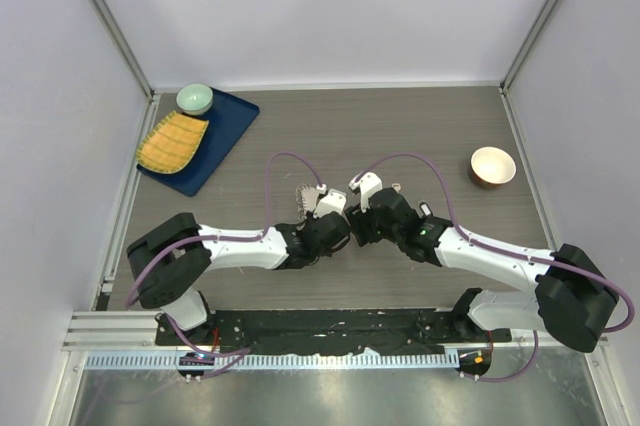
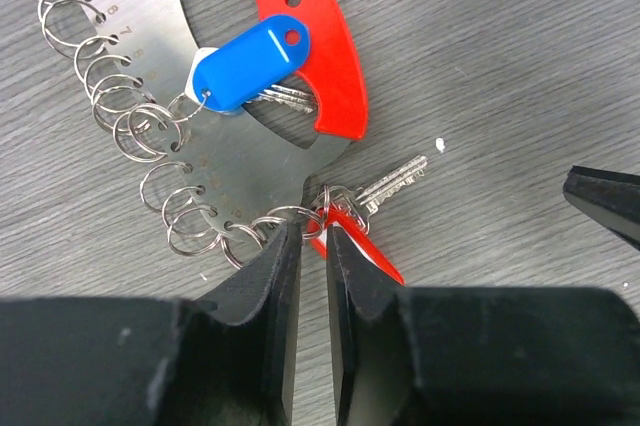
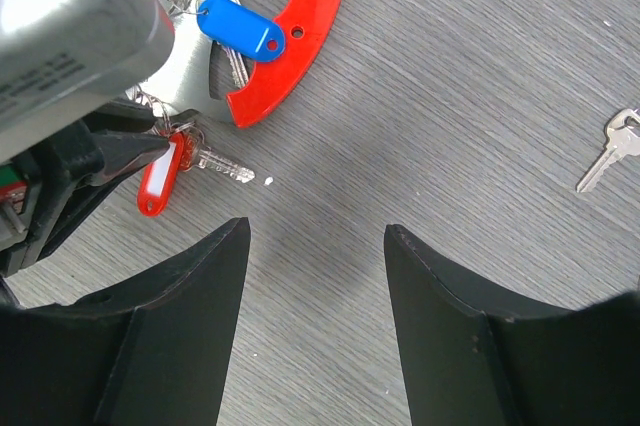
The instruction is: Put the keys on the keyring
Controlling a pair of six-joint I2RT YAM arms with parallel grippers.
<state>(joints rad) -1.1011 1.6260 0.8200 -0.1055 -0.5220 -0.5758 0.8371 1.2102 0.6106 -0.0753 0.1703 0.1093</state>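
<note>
At left end effector tips: red-tagged key, beside keyring.

Bare tabletop lay open between keyring and lone silver key; the left end effector crowded the keyring's edge.

This looks like a robot lab, a closed test cell. Plain white panels on metal posts stand around a grey table. A left arm and a right arm, with loose purple cables, are bolted to a rail at its near edge. A blue tray and a bowl lie there as props.
</note>
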